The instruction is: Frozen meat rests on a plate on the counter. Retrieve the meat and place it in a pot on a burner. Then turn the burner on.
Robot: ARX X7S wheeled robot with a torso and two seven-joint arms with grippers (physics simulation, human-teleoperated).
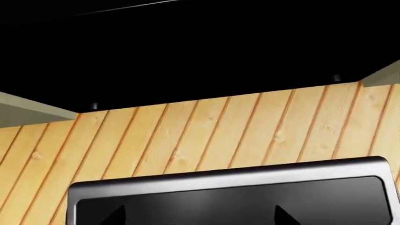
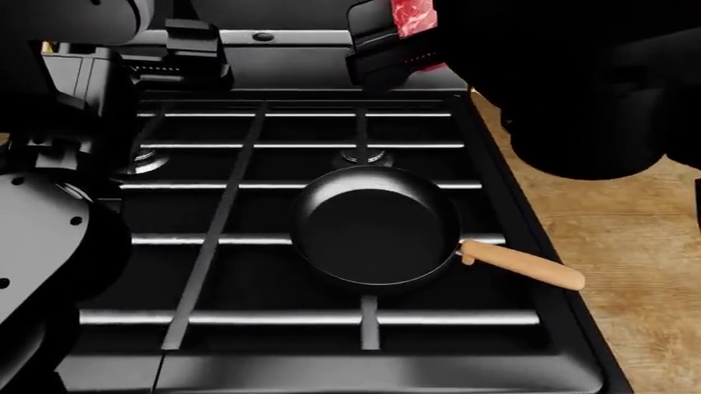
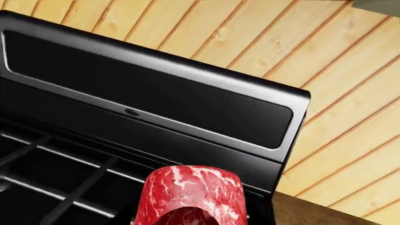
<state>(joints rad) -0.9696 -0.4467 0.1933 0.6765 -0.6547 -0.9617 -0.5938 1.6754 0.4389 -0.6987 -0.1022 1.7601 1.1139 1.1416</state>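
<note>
Nearest me on the black stove point(image 2: 328, 361), a single small round black frying pan point(image 2: 376, 229) with low sides sits on the dull iron grates point(image 2: 219, 222), toward the stove's right edge, its tan wooden stick handle point(image 2: 523, 264) running out rightward and slightly toward me, over the stove's edge to the brown wood-grain counter point(image 2: 625, 238). Beyond the pan I count two silvery burner rings: one point(image 2: 367, 156) just behind its rim, another point(image 2: 143, 162) near the left edge. Farther back, over the stove's rear right corner, my right gripper point(image 2: 395, 45) pinches the one rounded lump of marbled red meat point(image 3: 190, 194) between its fingers, held clear above the grates. My left gripper point(image 2: 180, 49) hangs over the rear left; I cannot tell its finger spread. Pale pine planks point(image 1: 218, 136) back everything.
</note>
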